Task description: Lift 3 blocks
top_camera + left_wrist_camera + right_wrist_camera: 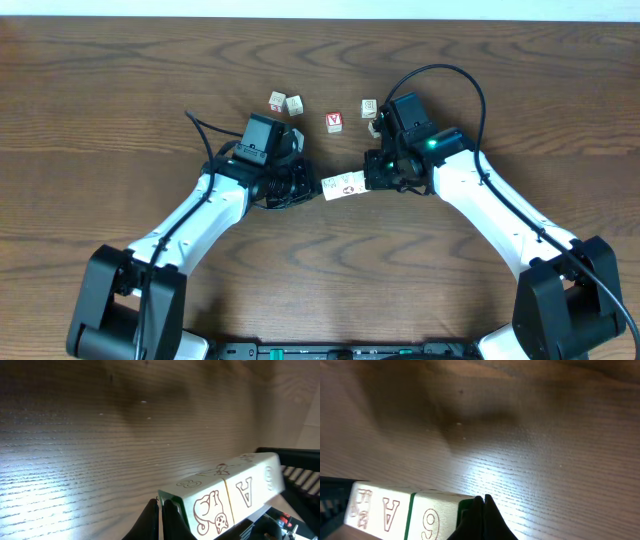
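Three cream-white wooden blocks [342, 185], lined end to end, are being squeezed at the overhead frame's centre between the left arm's fully closed fingers [150, 525] and the right arm's fully closed fingers [482, 520], over the dark wooden table [120, 100].

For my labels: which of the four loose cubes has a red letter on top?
The cube standing alone between the close pair and the fourth cube; only its top bears red, theirs look pale.
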You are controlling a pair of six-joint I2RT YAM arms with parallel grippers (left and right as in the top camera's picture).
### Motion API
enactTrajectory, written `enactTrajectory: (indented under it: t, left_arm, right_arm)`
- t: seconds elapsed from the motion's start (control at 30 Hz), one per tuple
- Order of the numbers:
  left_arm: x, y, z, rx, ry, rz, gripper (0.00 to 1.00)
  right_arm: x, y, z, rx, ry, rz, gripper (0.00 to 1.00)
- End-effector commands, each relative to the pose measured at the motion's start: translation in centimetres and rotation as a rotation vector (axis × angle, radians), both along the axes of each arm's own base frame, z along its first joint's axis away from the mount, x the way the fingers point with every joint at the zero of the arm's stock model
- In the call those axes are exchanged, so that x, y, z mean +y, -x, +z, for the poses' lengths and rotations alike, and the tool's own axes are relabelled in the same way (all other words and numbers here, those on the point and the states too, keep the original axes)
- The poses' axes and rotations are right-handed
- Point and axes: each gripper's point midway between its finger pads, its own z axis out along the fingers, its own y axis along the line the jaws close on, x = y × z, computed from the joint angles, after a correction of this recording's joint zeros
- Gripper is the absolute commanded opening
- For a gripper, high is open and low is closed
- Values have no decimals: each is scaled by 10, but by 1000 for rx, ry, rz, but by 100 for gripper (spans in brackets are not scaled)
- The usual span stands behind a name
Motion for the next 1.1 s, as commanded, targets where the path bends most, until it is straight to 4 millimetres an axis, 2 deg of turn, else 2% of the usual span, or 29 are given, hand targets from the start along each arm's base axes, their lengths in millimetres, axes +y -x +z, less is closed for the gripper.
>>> enactTrajectory:
  t: [0.0,0.2,0.5,0.93,1.07]
  left_arm:
    - [-41,7,31,-21,147,-126,7]
    - [-41,7,31,-23,147,-125,7]
    - [-41,7,31,-23,146,-126,7]
    - [-44,12,20,-9,125,-135,7]
    - [-43,12,18,-7,117,-131,7]
  right_arm:
    - [57,37,9,104,-206,151,1]
    - [56,40,0,109,-207,143,1]
    - [55,40,-2,109,-202,142,1]
    - [55,40,-4,103,-186,139,1]
    - [60,42,-4,91,-176,150,1]
